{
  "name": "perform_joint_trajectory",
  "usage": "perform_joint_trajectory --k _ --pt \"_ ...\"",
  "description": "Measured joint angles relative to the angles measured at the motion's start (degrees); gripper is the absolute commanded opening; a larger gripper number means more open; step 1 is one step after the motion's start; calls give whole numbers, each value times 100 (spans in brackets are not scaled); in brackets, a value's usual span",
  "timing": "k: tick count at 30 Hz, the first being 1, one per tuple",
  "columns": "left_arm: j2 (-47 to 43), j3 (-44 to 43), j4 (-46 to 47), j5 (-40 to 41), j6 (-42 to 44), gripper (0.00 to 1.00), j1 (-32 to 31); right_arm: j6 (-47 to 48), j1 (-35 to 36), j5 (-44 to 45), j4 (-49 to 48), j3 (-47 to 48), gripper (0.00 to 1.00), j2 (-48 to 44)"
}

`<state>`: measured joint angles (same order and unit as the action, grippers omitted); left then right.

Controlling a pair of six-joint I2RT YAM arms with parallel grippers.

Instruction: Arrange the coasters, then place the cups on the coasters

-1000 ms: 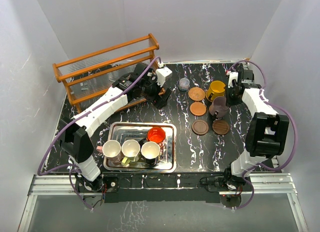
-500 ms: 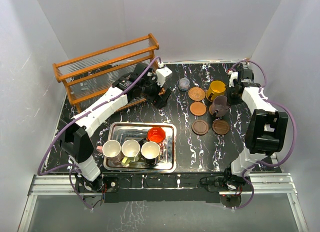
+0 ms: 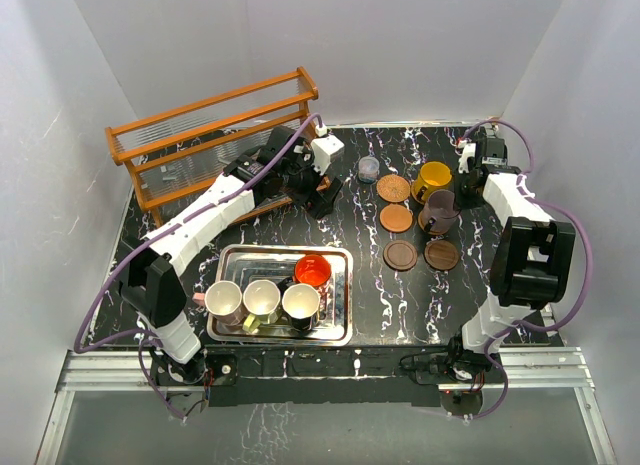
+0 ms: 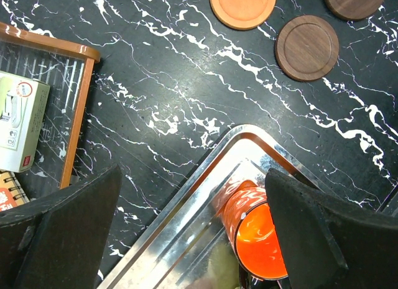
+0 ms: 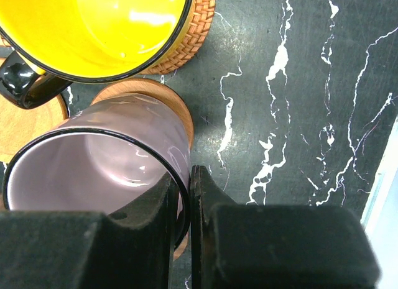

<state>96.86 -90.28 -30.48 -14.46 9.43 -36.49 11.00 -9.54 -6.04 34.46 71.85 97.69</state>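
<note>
From above, the mauve cup (image 3: 438, 213) stands on a coaster (image 3: 428, 228) at the counter's (image 3: 360, 210) right, with the right pincer (image 3: 463, 195) beside it. At the left wrist, the left pincer (image 4: 196, 233) gapes wide above the tray (image 4: 205, 196) and the red-orange cup (image 4: 258, 230). At the right wrist, the right pincer's fingers are closed together against the mauve cup's side.

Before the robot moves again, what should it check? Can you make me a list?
1. Mauve mug sits on its orange coaster: ok.
2. Right gripper free of that mug: not ok, the jaws look shut on its rim.
3. Yellow mug on its woven coaster: ok.
4. Left gripper open for the next mug: ok.
5. Bare coasters waiting: ok, four: one woven, one orange, two dark brown.
6. Red-orange mug upright in the metal tray: ok.
</note>
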Motion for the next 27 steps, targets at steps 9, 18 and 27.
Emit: perform_joint_trajectory --k 9,18,27 --pt "-13 11 -2 -35 9 99 0 -59 0 -15 0 0 0 31" --pt "-20 20 -2 -66 22 99 0 -61 0 -15 -13 7 0 160" --pt "-22 31 -2 -101 26 99 0 -63 0 -15 -9 39 7 184"
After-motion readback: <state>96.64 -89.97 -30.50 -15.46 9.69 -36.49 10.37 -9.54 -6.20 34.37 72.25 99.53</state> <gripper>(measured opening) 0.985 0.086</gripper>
